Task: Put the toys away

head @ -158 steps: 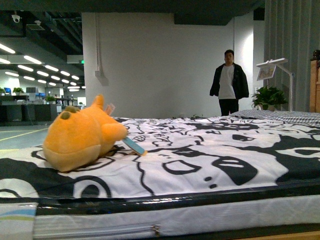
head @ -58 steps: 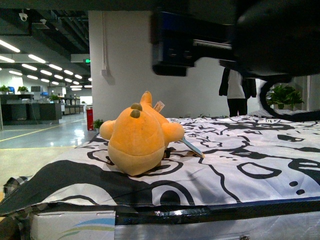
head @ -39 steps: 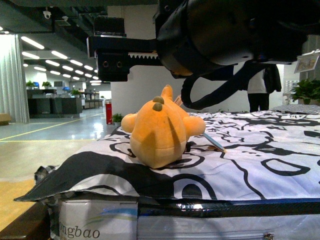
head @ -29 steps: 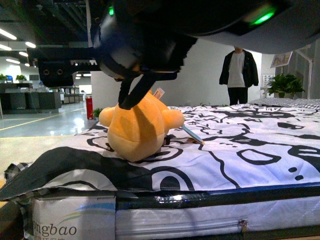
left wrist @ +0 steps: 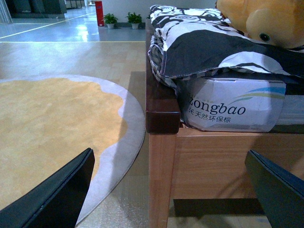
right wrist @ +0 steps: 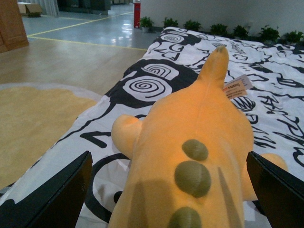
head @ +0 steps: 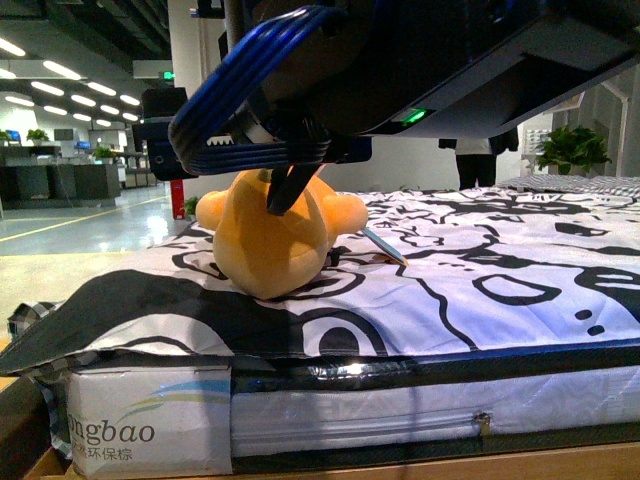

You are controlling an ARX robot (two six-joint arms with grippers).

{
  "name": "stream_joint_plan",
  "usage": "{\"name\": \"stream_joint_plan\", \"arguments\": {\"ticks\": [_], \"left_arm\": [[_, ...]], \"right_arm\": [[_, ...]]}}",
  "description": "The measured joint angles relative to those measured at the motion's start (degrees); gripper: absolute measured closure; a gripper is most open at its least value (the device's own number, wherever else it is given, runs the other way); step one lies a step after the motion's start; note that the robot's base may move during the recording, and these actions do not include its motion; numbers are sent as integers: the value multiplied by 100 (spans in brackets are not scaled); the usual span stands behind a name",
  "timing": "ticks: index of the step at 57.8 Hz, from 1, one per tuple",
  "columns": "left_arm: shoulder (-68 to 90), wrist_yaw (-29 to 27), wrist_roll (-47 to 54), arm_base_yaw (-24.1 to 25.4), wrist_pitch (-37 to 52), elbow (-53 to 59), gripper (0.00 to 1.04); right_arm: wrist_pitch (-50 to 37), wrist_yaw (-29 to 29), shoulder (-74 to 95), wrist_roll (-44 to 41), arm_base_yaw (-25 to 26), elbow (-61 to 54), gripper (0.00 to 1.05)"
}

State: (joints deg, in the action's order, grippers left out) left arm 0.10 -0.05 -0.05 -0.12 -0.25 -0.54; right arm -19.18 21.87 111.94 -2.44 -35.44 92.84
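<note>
Bed (head: 480,300): a mattress under a black-and-white patterned cover fills the lower front view. It rests on a wooden frame (left wrist: 161,109), whose dark corner post appears in the left wrist view, with a white printed mattress label (left wrist: 223,107) just beside it.

Rug (left wrist: 47,133): a round yellow rug with a pale border lies on the wooden floor beside the bed frame.

Right arm (head: 420,60): its dark body and a loop of blue cable span the top of the front view, directly above the toy.

Plush animal (head: 265,250): 1 orange-yellow soft toy lies on the patterned cover, near the bed's corner and close to the mattress edge. The right wrist view shows its back from above.

Right gripper (right wrist: 167,159): jaws spread wide, 1 black finger (right wrist: 57,199) on each side of the toy's back. Nothing is gripped, and no contact with the toy is visible.

Left gripper (left wrist: 168,153): jaws spread wide and holding nothing. It sits low, facing the bed-frame corner, well apart from the toy.

Spots (right wrist: 192,178): 3 olive-green bumps run in a line down the toy's back.

Tag (right wrist: 236,87): a small white label projects near the toy's pointed tail.
</note>
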Motion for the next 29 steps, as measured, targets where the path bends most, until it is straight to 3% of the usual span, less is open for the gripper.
{"name": "stream_joint_plan", "arguments": {"ticks": [29], "left_arm": [[0,0,0,0,0,0,6]], "right_arm": [[44,588,723,2,37,446,6]]}}
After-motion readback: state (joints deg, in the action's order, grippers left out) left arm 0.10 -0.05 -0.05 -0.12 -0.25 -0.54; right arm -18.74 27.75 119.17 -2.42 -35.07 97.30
